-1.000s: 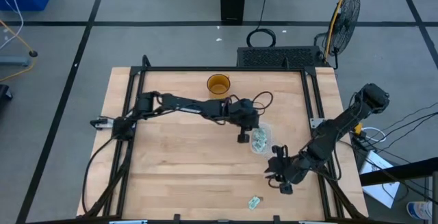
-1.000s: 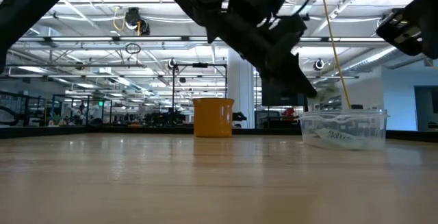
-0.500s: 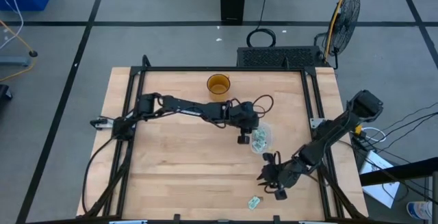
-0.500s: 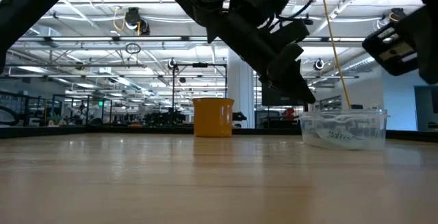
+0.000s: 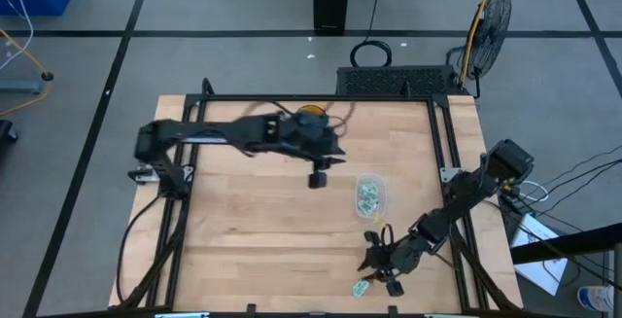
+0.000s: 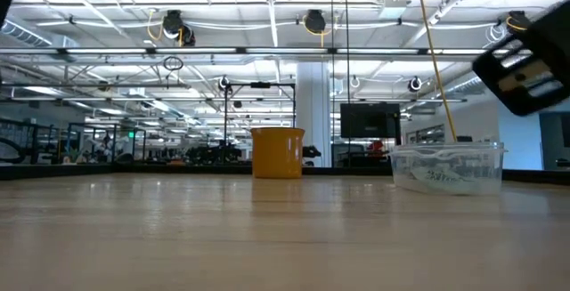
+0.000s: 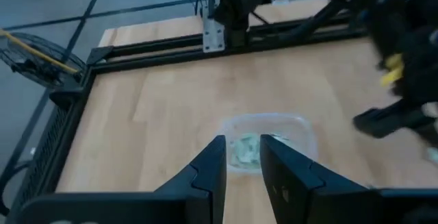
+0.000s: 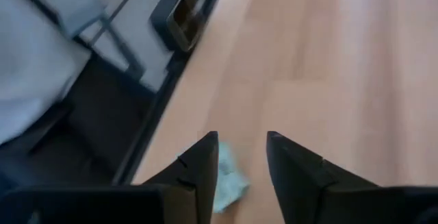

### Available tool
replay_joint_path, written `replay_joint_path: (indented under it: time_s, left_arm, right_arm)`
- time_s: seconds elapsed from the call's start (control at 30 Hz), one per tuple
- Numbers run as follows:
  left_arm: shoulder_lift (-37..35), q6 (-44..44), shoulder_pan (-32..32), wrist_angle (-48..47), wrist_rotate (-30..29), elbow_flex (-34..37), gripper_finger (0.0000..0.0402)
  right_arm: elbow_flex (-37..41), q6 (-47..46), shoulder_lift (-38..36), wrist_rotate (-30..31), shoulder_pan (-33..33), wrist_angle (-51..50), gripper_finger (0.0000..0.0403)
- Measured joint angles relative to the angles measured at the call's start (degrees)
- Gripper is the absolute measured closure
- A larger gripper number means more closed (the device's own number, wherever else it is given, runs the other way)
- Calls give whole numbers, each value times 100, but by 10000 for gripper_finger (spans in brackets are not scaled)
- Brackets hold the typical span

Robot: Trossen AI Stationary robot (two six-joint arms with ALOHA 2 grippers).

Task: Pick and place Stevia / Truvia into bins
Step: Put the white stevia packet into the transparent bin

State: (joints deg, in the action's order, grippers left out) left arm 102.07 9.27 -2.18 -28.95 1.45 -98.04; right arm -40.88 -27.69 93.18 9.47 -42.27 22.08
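Note:
A clear bin (image 5: 370, 194) stands right of the table's middle with several green-and-white Stevia sachets (image 7: 245, 150) lying in it. One more sachet (image 5: 362, 287) lies flat on the wood by the near edge. My right gripper (image 5: 381, 271) hangs open just above it. In the right wrist view the sachet (image 8: 231, 181) shows below the gap, close to one finger and partly hidden by it. My left gripper (image 5: 317, 179) is open with nothing in it, raised over the table left of the bin and on its far side.
An amber cup (image 5: 311, 114) stands at the far edge, partly under my left arm. A black frame (image 5: 321, 98) runs along the table's borders. The near edge (image 8: 195, 80) lies close beside my right gripper. Bare wood spreads over the table's left half.
My left gripper has drawn back from above the bin, going up and toward the table's far left. My right gripper has gone down and toward the near edge and the left, ending over the lone sachet. The bin and the lone sachet have not moved, but a sachet my left gripper held over the bin now lies in it.

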Motion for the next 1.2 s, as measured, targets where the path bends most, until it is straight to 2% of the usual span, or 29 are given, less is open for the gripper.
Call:
replay_joint_path:
  time_s: [0.1,0.27,0.57,0.73,0.97,1.07,1.2]
  left_arm:
    - [-466,-322,82,-352,-1,0,309]
    - [-962,-539,247,-536,-2,0,309]
    - [-1115,-626,535,-493,-43,0,309]
    - [-1042,-617,564,-502,-220,2,309]
    - [-1050,-403,558,-381,-820,2,309]
    - [-1050,-66,558,-51,-1129,2,309]
    - [-1050,483,512,373,-1250,2,309]
  right_arm:
    - [-156,25,359,-244,-92,87,264]
    - [-283,439,701,-126,-175,8,238]
    - [-288,163,1092,-26,-172,-86,242]
    - [-289,215,1118,-78,-168,-107,272]
    - [-289,444,980,-231,-149,-370,363]
    - [-267,461,585,-361,-98,-835,393]
    - [-278,485,-346,-18,31,-1616,390]
